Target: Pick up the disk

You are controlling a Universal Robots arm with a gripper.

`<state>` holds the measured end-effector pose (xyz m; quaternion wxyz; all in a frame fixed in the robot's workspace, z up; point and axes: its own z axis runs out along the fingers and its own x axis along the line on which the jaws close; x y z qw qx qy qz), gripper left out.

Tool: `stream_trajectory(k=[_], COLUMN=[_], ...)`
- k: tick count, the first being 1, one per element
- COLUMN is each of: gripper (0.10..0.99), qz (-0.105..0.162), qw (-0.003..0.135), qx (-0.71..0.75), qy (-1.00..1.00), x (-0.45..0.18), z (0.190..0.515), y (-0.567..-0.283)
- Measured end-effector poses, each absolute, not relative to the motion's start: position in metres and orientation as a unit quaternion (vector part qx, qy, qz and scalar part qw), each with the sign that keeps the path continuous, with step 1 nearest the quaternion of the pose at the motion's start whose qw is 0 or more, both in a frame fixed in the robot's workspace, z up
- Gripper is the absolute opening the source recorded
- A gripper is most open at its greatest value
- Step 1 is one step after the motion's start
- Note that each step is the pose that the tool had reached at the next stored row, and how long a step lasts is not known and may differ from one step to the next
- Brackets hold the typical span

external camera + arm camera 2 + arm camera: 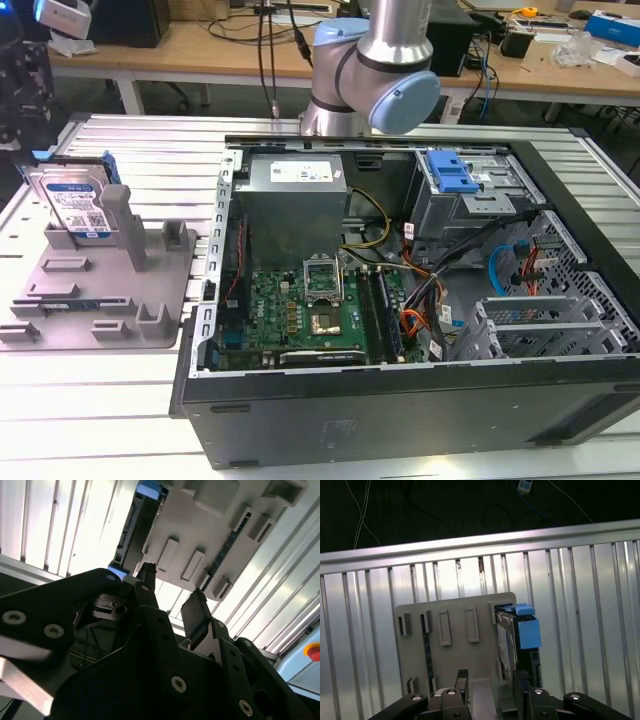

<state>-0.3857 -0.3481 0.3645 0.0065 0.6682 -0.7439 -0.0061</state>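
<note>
The pincer [491, 682] sits closest to the lens in both wrist views. Its 2 dark fingers [520, 682] are parted by a moderate gap with nothing between them. Beyond the fingertips the grey fixture [450, 655] lies flat on the ribbed metal desk [365, 640]. The disk [509, 645] stands on edge at 1 corner of the fixture, its blue side rail [527, 632] showing.

In the first wrist view the disk's thin upper edge runs lengthwise away from the pincer, along the fixture's side edge. Its long axis therefore looks roughly in line with the way the pincer points. The disk lines up with 1 finger rather than with the gap, so I judge the gap to be offset sideways from it. Nothing touches, and the second wrist view suggests the fixture is well apart from the fingertips.

In the exterior view the disk [75, 205] shows its labelled face, nearly upright beside a post [122, 225]. It stands at the fixture's far corner, on the side away from the open computer case [380, 415] and near the desk's edge at the exterior view's left. The arm [375, 55] shows a bent joint behind the case, at the desk's far edge. Judging from the wrist views, the wrist tips downward over the fixture.
</note>
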Motion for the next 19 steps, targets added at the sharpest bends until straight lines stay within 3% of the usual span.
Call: stream_trajectory(k=[8,19], gripper=[0.482,0.482], qz=[-0.005,-0.005], qw=[0.007,0.008], qx=[0.681,0.692], qy=[-0.732,-0.722], x=[-0.386,-0.406], z=[0.364,0.357], y=[-0.321,-0.312])
